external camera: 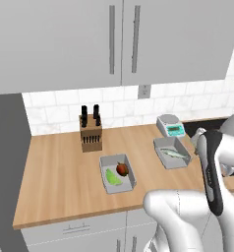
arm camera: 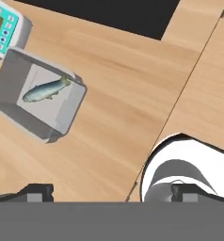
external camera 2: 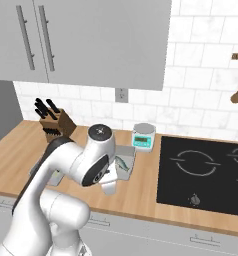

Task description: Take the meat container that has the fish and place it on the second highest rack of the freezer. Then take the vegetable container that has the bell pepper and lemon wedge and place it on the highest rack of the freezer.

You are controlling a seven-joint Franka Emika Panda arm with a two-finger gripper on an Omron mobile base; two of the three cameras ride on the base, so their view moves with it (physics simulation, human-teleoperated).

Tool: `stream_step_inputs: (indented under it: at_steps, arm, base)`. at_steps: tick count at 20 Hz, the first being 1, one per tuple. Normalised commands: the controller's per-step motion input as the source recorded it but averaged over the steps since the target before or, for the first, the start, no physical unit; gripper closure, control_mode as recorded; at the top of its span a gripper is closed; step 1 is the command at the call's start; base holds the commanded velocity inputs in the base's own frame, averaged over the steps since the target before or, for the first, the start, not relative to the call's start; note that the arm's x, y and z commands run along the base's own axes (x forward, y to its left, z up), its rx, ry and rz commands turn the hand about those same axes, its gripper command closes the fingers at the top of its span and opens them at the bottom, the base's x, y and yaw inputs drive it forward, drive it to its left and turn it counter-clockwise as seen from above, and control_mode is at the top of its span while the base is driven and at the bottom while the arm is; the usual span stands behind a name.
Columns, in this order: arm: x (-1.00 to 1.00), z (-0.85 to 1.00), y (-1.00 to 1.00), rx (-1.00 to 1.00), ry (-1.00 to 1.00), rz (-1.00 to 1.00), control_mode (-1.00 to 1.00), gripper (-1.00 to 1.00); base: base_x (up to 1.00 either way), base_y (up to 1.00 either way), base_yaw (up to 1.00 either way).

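The meat container (external camera: 164,144) is a grey tray on the wooden counter, with the silver fish (external camera: 173,153) lying in it; the container (arm camera: 69,106) and fish (arm camera: 45,90) also show at the upper left of the hand view. The vegetable container (external camera: 129,173) sits to its left and holds the red bell pepper (external camera: 122,169) and the bright green lemon wedge (external camera: 113,177). My gripper (arm camera: 111,193) hangs open and empty over bare counter, a little apart from the meat container on its near side. The hand (external camera 2: 109,185) is tucked under the arm. The freezer's racks are out of view.
A kitchen scale (external camera: 170,125) stands just behind the meat container. A knife block (external camera: 91,133) is at the back left. The black cooktop (external camera 2: 206,170) lies to the right. A tall grey panel (external camera: 6,157) bounds the counter's left end. Wall cabinets (external camera: 114,39) hang above.
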Motion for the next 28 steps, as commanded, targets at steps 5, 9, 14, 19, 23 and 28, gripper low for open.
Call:
stream_step_inputs:
  at_steps: [5,9,14,19,23,28]
  arm:
    - [0.52,-0.13,-0.10,0.04,0.10,-0.17,-1.00,-1.00]
    - [0.35,-0.27,0.00,0.01,0.09,-0.13,-1.00,-1.00]
    - [0.12,-0.32,0.00,0.06,0.08,-0.02,-1.00,-1.00]
    - [0.09,-0.37,0.06,0.00,0.09,0.00,-1.00,-1.00]
    - [0.28,-0.27,0.26,0.00,0.07,0.00,-1.00,-1.00]
    - [0.32,-0.03,0.10,0.01,0.01,0.00,-1.00,-1.00]
  base:
    - [0.00,0.00,0.00]
    - [0.00,0.00,0.00]
    - [0.00,0.00,0.00]
    - [0.00,0.00,0.00]
    - [0.00,0.00,0.00]
    - [0.00,0.00,0.00]
